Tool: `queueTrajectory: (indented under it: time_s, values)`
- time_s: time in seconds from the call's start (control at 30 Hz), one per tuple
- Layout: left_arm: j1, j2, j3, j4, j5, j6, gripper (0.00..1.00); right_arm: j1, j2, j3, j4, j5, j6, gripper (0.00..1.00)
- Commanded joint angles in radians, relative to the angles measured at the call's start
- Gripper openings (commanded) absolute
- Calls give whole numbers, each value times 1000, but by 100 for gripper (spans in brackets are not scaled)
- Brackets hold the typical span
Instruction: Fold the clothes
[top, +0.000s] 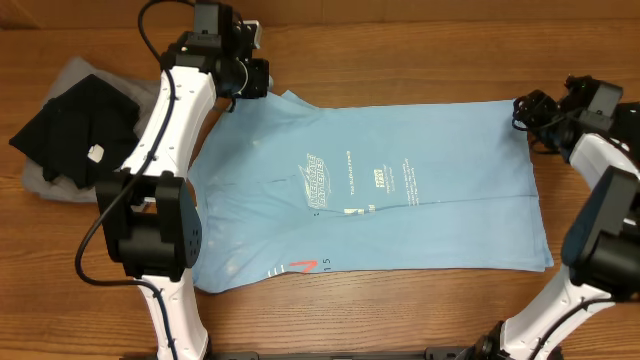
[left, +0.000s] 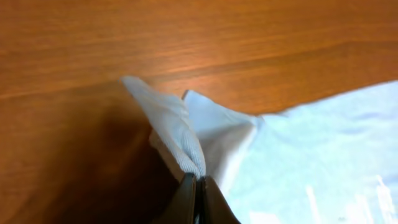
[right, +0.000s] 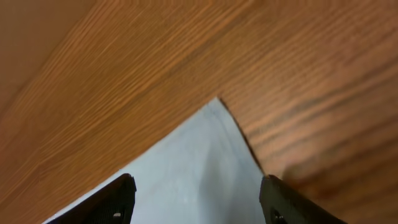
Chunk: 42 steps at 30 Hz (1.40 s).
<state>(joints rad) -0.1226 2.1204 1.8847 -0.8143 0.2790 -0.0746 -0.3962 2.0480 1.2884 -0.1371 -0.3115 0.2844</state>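
The shirt is lying flat in the middle of the surface. Toward the far edge, the left jaws are clenching its left corner, while the right jaws are straddling the right corner, released — they are needing a deep, low bite before both lift level.

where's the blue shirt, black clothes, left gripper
blue shirt (top: 470, 200), overhead view, fabric right of lettering
black clothes (top: 70, 125), overhead view, pile's middle
left gripper (left: 196, 182), left wrist view, between shut fingertips
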Motion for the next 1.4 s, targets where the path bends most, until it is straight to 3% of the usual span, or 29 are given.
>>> queueTrajectory:
  time_s: [0.0,0.57,0.83,1.3,1.37]
  values:
    - [-5,-77,3,-40,29,15,4,10,41,14,57,42,0,68]
    - [-17,-124,3,-402,-24,15,4,42,103,14,179,58,0,67]
    - [-18,-124,3,-432,-24,15,4,69,124,14,197,142,0,67]
    - [-17,-124,3,-435,-24,15,4,85,154,14,188,187,0,59]
    - [-17,-124,3,-435,-24,15,4,93,166,14,180,187,0,53]
